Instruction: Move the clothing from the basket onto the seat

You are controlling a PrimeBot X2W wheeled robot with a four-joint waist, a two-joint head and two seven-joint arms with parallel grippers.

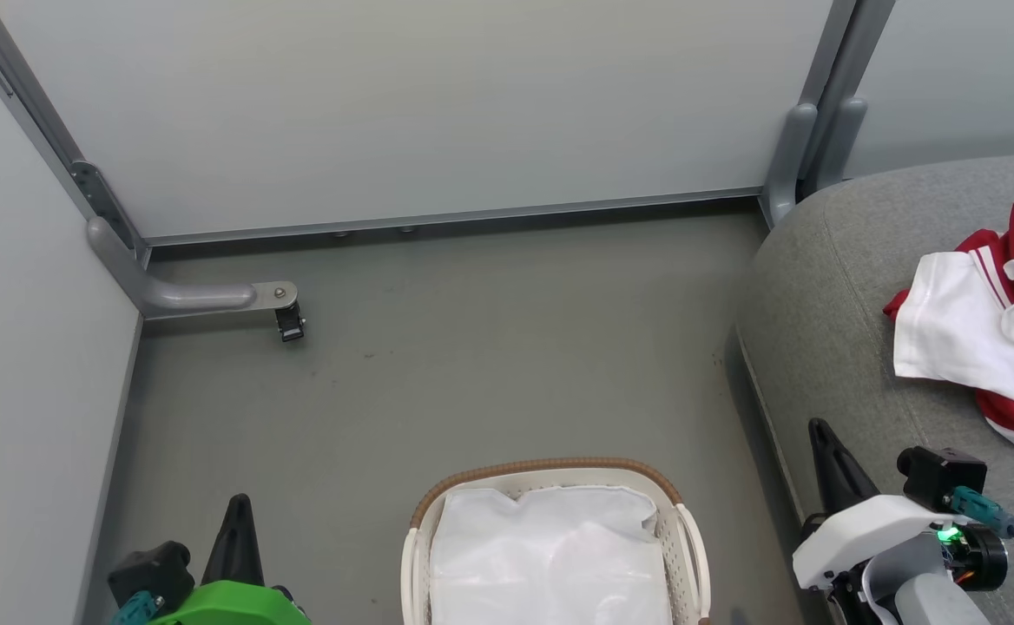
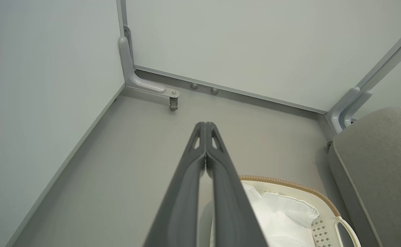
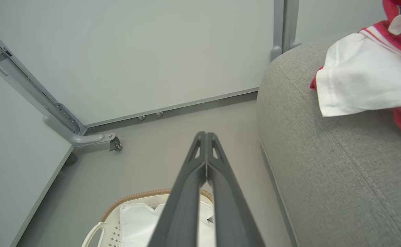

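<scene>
The clothing (image 1: 984,334) lies in a crumpled heap on the seat (image 1: 828,330), at the right side of my head view. It is red and white, with a big white part on top and thin red stripes along the edges. In my right wrist view I see it up in the top right corner, resting on the grey cloth of the seat, close to the seat's round edge. The seat is big and grey, with a stitched line running down it. The basket (image 1: 550,467) stands on the floor (image 1: 472,373), near the seat's side but not touching it. It sits at the bottom middle of my head view. It is white with little holes in its sides, a loop handle on each side and a brown woven rim. Inside it I see a plain white sheet (image 1: 550,555). My left end effector (image 2: 205,125) has its two dark fingers pressed together, tip to tip, with nothing between them. It hangs over the floor, just to the left of the basket, and points at the far wall. My right end effector (image 3: 205,134) is the same, fingers together and holding nothing. It hangs over the space between the basket and the seat. Pale grey wall panels (image 1: 437,104) stand around the floor. A bent grey foot (image 1: 203,297) with a little wheel (image 1: 290,323) sticks out from the left corner.
</scene>
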